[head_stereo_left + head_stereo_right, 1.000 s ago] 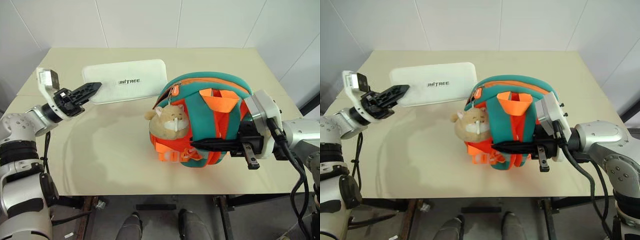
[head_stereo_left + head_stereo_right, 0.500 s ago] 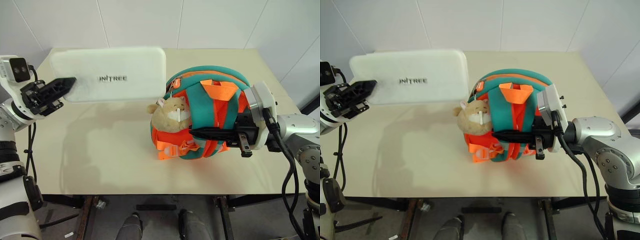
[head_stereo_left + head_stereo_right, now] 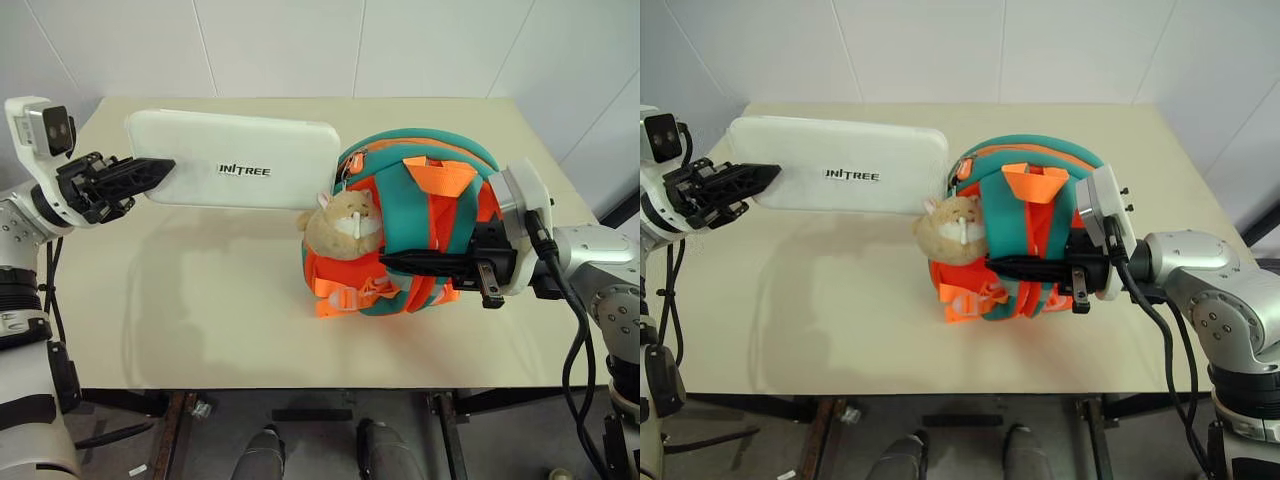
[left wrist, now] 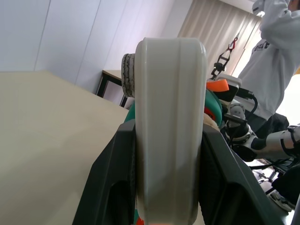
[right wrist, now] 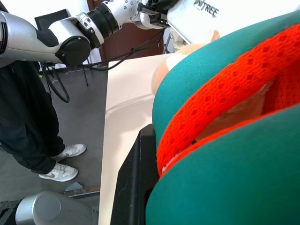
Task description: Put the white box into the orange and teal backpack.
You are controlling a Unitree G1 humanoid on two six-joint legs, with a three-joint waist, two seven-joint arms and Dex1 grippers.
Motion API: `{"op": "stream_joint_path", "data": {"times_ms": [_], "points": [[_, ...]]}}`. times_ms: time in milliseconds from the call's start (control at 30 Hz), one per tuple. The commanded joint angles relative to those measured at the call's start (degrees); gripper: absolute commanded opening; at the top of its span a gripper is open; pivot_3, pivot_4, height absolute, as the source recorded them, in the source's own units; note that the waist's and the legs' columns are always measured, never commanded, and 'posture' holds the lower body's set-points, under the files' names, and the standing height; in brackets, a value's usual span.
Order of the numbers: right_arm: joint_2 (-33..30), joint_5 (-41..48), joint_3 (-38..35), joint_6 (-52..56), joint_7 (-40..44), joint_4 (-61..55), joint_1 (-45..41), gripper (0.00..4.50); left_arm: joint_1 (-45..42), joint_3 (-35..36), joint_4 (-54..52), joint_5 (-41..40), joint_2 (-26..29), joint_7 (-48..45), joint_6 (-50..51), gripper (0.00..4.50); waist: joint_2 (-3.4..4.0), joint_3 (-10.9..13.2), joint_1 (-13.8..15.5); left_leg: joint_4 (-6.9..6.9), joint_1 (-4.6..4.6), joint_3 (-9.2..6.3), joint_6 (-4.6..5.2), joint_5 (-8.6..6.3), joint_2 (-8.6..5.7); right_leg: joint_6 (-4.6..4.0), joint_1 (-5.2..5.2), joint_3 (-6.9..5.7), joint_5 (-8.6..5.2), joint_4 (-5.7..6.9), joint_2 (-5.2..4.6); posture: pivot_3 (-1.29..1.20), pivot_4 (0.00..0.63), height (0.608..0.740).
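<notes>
1. The desk (image 3: 200, 330) carried the scene, with a wide bare stretch on my left side and in front of the bag, and its far edge close behind both things.
2. The orange and teal backpack (image 3: 420, 190) stood right of the middle, straps and its plush charm (image 3: 342, 222) facing me, its zipped top rim turned toward the left and back.
3. The white box (image 3: 240, 172) hung above the desk, held off the surface, its long axis running left to right. Its right end sat just beside the backpack's upper left rim, over the charm; whether it touched I could not tell.
4. My left tool (image 3: 140, 175) was clamped on the box's left short end, fingers either side of its thin edge.
5. My right tool (image 3: 440, 265) was closed narrow on the backpack's strap webbing, steadying the bag from its right.
6. As I judged it, the coming move turned on the box's right end finding the bag's mouth; the left arm carried it, and I could not see an opening there.
</notes>
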Motion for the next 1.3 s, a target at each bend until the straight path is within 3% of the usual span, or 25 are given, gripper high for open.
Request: {"op": "stream_joint_path", "data": {"times_ms": [33,567,900,1000,1300], "points": [[-0.3,0.8,-2.2,-1.2,-0.2,-2.1,0.1,0.00,-2.7,-0.1,1.9,1.1,1.9,-6.4,-3.5,1.28,0.00,0.0,0.0,0.01,0.00,0.00,0.00,0.00,0.00,0.00,0.00,0.00,0.00,0.02,0.00,0.00,0.150,0.740],[0.2,0.1,-1.5,-1.7,-0.3,-1.6,0.1,0.00,-4.1,-12.6,-3.6,-3.7,3.8,-6.4,-7.9,1.28,0.00,0.0,0.1,0.08,0.00,-0.01,0.01,-0.01,0.00,-0.02,0.00,0.00,-0.01,0.09,0.00,0.00,0.150,0.740],[0.4,-0.8,-0.9,-1.7,-0.2,-1.1,-0.4,0.00,-8.8,-20.7,-8.2,1.9,3.5,-6.4,-15.3,1.28,0.00,0.0,0.1,0.09,-0.02,0.00,0.02,-0.01,0.00,-0.03,0.00,0.01,-0.03,0.09,0.00,0.00,0.150,0.740],[0.5,-1.2,-0.6,-1.8,-0.2,-0.9,-0.6,0.00,-11.5,-21.4,-7.9,6.0,0.6,-6.0,-17.3,1.28,0.00,0.0,0.0,0.10,-0.01,0.00,0.03,-0.02,0.00,-0.02,0.00,0.01,-0.03,0.11,0.01,0.00,0.150,0.740],[1.5,-2.1,0.0,-1.8,-0.6,-1.0,-0.8,0.00,-11.1,-21.3,-16.5,7.3,-10.5,2.8,-10.6,1.28,0.00,0.0,0.0,0.14,-0.03,0.00,0.09,-0.05,0.00,0.04,-0.01,0.03,-0.08,0.16,0.02,0.00,0.150,0.740]]}}
